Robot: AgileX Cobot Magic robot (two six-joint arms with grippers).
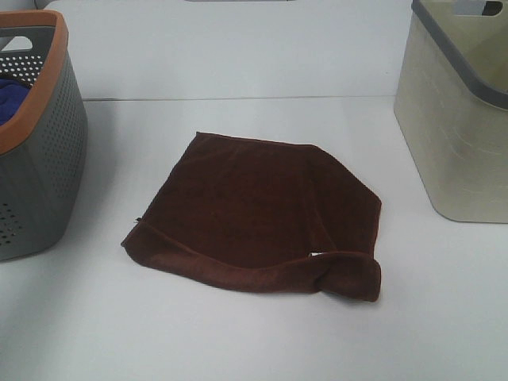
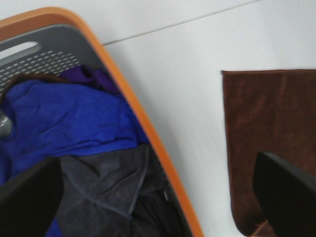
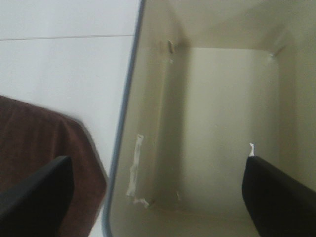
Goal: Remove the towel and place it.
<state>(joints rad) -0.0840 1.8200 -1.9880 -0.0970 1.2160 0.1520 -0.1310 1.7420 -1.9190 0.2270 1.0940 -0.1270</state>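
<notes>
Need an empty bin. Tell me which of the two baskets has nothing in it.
The cream basket on the right is empty; the grey orange-rimmed basket holds cloths.

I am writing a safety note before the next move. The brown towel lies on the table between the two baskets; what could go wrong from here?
1. The towel has a rolled front edge and a folded corner, so a pinch there may lift only one layer.
2. The left gripper hangs over the grey basket holding a blue cloth; it might snag that.
3. The right gripper is clear of the cream basket rim but may bump it.
</notes>
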